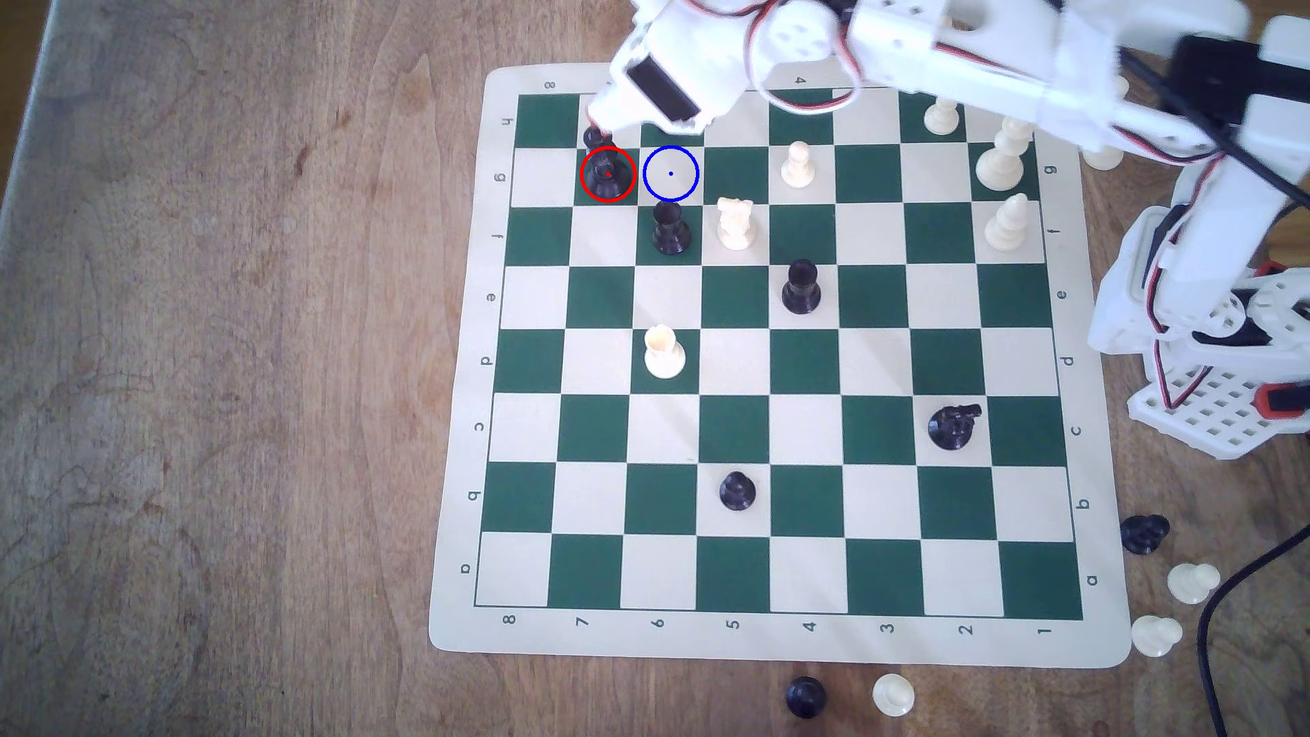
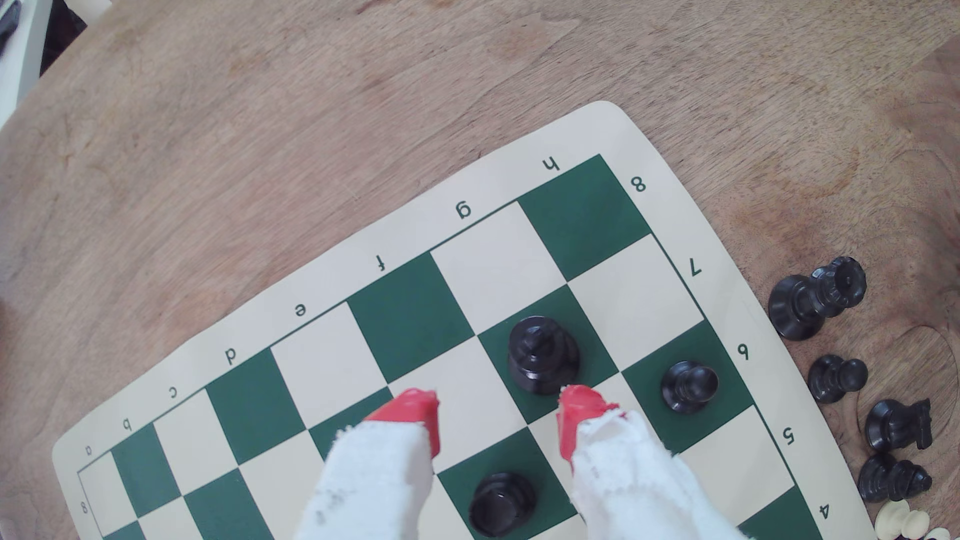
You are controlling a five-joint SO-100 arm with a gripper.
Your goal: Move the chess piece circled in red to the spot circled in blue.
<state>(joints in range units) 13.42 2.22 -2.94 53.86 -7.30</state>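
Hand [image 2: 498, 415] half open, gripping nothing, low over the chessboard [image 2: 332, 270]. Black king [image 2: 543, 355] upright on its green square, just past one red fingertip [image 2: 582, 410], touch unclear. Blue-ringed cream square [image 1: 670, 173] adjacent.

Letters a–h and numbers 1–8 along the chessboard [image 1: 780, 641] border.

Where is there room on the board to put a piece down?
The blue-ringed square is bare, though tight: the red-circled black piece and a flat-topped black piece border it, with the open gripper close by. The roomiest patch is the exterior view's bottom board rows, below the lone black pawn.
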